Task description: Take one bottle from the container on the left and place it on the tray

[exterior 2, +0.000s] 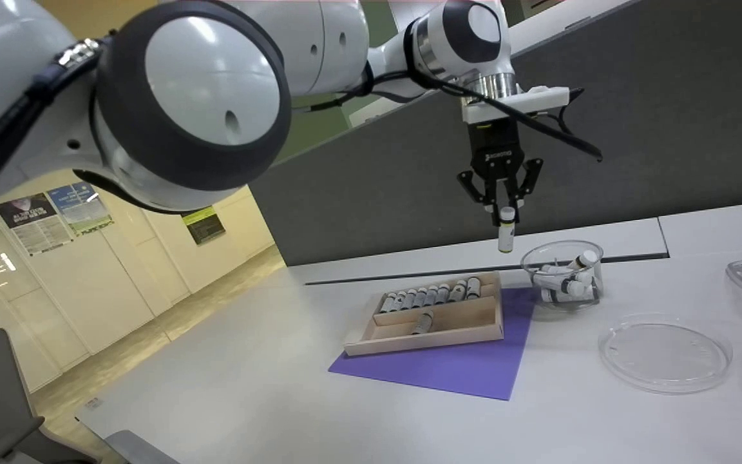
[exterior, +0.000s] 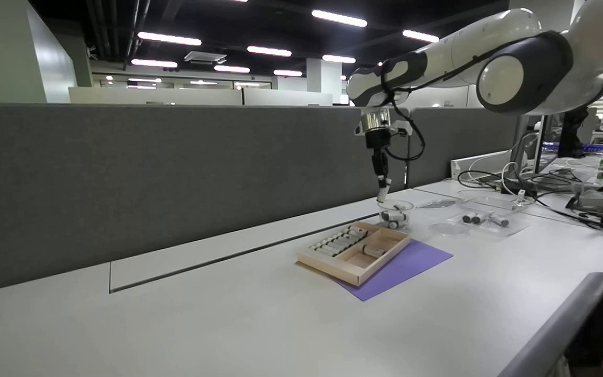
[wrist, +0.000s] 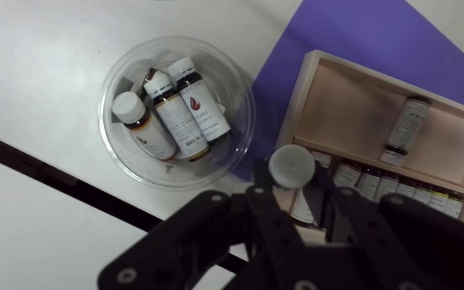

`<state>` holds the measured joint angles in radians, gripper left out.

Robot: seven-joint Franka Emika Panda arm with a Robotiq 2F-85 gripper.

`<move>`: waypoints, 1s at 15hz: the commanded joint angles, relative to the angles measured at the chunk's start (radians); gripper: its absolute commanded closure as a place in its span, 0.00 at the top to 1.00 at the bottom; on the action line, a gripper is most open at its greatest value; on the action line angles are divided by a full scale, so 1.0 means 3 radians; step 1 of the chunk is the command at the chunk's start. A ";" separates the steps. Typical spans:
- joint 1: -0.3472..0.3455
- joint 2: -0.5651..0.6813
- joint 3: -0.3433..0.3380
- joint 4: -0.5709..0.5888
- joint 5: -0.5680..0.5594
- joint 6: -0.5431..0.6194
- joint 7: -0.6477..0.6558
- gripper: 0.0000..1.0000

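we're prob. doing the carry step, w/ our gripper pinching a bottle cap-up in the air nr the wooden tray, & next we're needing to lower it softly inside.

In the wrist view, toward ten o'clock, a screw-cap bottle is stamped "2023.04", further digits unclear; toward its two o'clock, a neighbouring bottle reads "LANG" below a red flame mark. On the pincer, tiny lettering resembles "ROBOTIQ". Wall posters, nine o'clock, are illegible.
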<state>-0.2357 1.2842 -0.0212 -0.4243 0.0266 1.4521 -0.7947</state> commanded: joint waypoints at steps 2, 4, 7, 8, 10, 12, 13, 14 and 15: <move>0.0080 0.0215 0.0097 0.0246 -0.0029 -0.0326 0.0002 0.05; 0.0115 0.0091 0.0079 -0.0086 0.0007 -0.0256 -0.0007 0.05; 0.0132 0.0151 0.0095 -0.0122 0.0011 -0.0335 -0.0005 0.05; 0.0132 0.0177 0.0102 -0.0126 0.0013 -0.0370 -0.0003 0.05; 0.0131 0.0406 0.0145 0.0224 -0.0018 -0.0614 0.0014 0.05; 0.0144 0.0259 0.0115 -0.0112 0.0012 -0.0537 0.0017 0.05; 0.0143 0.0468 0.0149 0.0241 -0.0018 -0.0708 0.0039 0.05; 0.0143 0.0484 0.0152 0.0250 -0.0020 -0.0750 0.0045 0.05; 0.0145 0.0309 0.0127 -0.0095 0.0008 -0.0635 0.0034 0.05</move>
<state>-0.1922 1.3906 0.0157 -0.4289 0.0248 1.2776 -0.8006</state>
